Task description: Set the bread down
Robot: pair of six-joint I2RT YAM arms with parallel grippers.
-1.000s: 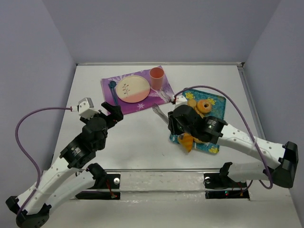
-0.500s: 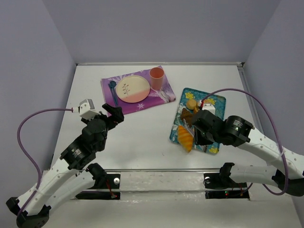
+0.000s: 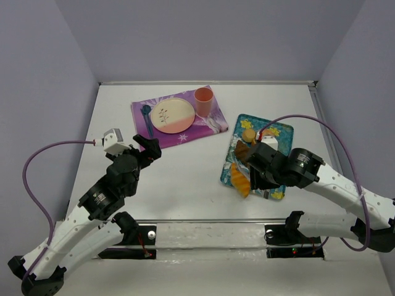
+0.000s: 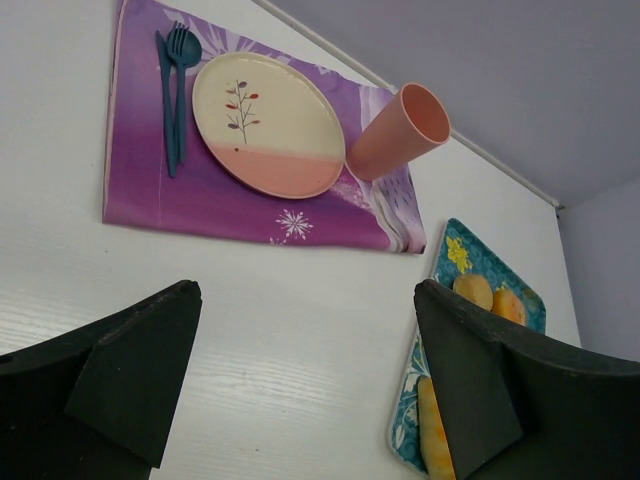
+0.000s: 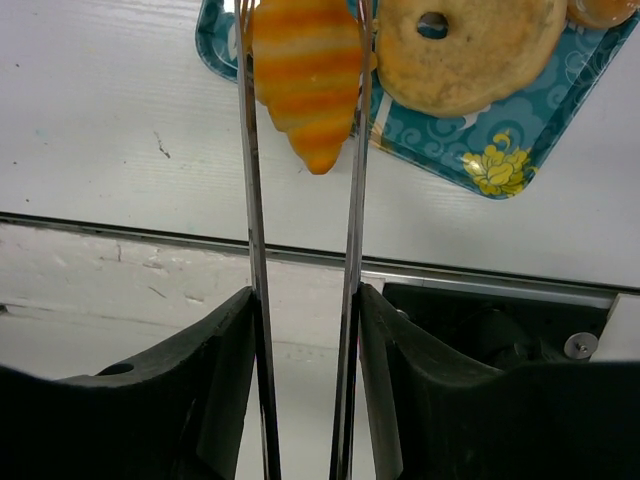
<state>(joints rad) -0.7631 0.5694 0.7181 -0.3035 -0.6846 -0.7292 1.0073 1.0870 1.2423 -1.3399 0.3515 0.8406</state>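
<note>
White table, lavender walls, arm bases at 6 o'clock.

Right gripper: fingers clamped on a pair of metal tongs, which run straight out ahead of it. Tong arms are nearly parallel, at the croissant. Can't tell whether they touch it, or how hard they squeeze if they do.

Croissant sits at the 7 o'clock corner of the teal flowered tray, tapered tip poking past the tray edge over bare table. Ring doughnut is just beside it at its 3 o'clock, on the tray. Two small tan buns are further back on the tray, toward 12.

Tray is at about 3 o'clock from table centre.

Left gripper is at roughly 9 o'clock, above the table, fingers spread wide, nothing between them.

Far side, about 11 o'clock: purple placemat with a cream-and-pink plate on it. Teal fork and spoon are at the plate's 9 o'clock, and a pink cup stands upright at its 2 o'clock.
</note>
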